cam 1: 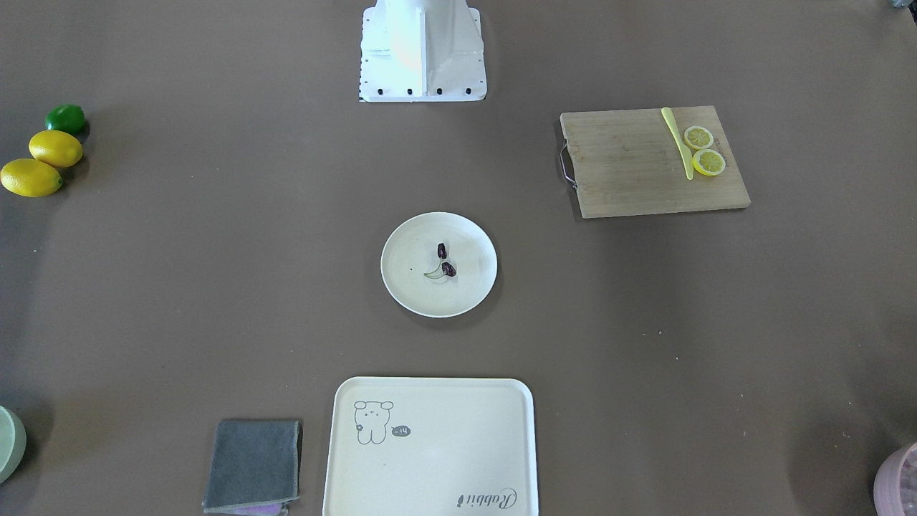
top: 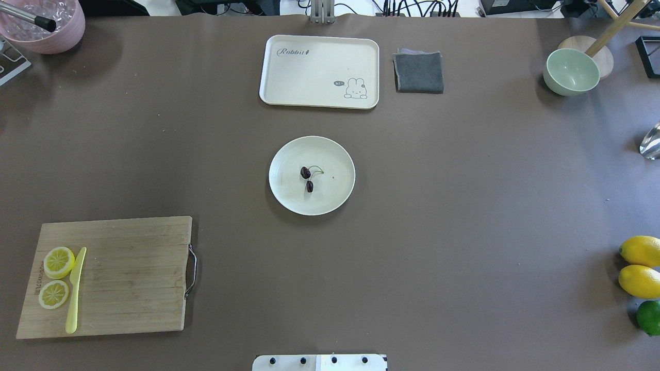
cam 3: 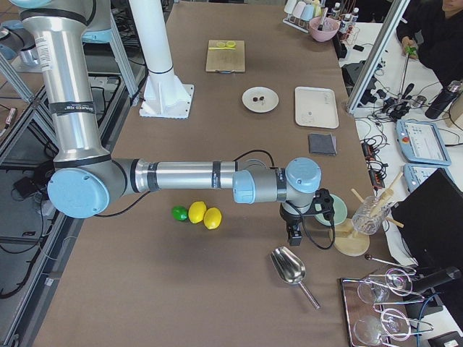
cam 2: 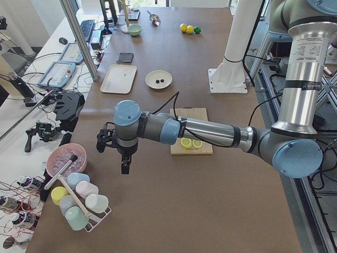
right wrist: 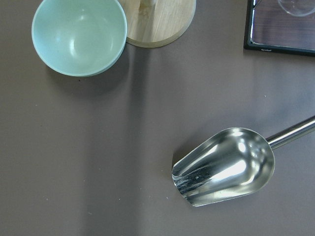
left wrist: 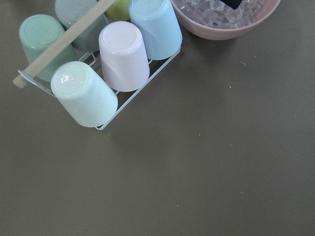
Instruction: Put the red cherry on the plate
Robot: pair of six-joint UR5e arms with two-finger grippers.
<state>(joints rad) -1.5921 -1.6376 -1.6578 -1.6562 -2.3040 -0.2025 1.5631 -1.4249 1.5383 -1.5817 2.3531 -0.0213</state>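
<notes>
- Already red cherry (top: 307,178) lay on plate (top: 289,202).
- Left gripper (cam 2: 125,166), right gripper (cam 3: 294,235) hung far from plate; opening couldn't be told.
- Risk: needless grasp might roll it off.

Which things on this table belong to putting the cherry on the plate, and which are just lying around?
Job in hand:
red cherry, already lying on the plate.

Just lying about:
tray, grey cloth, cutting board with lemon slices and yellow knife, whole lemons, lime, green bowl, metal scoop, cups, pink bowl.
</notes>
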